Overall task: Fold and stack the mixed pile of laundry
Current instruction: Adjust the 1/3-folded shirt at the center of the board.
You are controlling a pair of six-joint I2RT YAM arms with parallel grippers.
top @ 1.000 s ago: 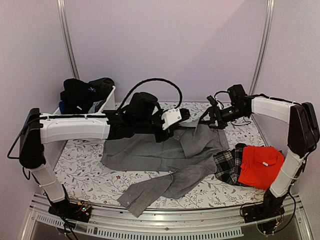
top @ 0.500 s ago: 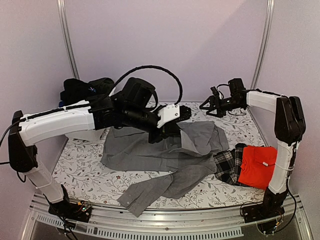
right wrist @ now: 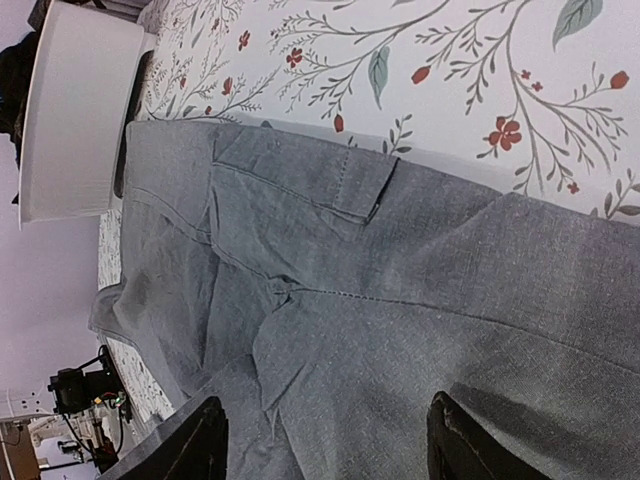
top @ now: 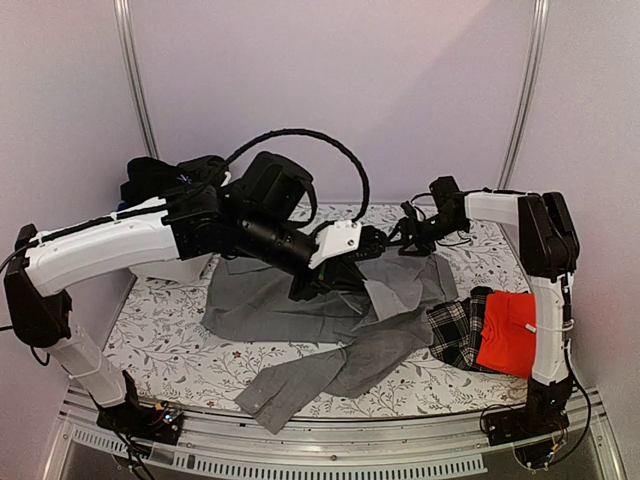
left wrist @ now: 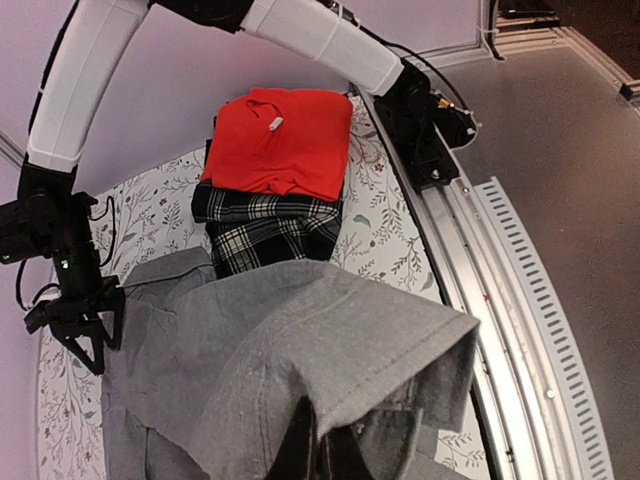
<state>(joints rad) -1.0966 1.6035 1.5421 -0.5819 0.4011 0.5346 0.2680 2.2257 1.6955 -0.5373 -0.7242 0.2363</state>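
Pinching a raised fold of the grey shirt (top: 290, 305) in our fully closed left gripper (left wrist: 318, 450), we have the right gripper (right wrist: 325, 440) hovering, jaws apart and empty, over that shirt mid-way across the table (top: 170, 350).

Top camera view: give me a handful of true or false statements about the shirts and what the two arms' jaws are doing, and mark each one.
1. The left jaws are shut on a raised fold of the grey shirt. True.
2. The red shirt lies folded, overlapping the plaid cloth. True.
3. The right jaws are clamped on the red shirt. False: they stand open over the grey shirt, gripping nothing.
4. The grey shirt is folded into a neat square. False: it lies spread out and rumpled, with one sleeve trailing loose.
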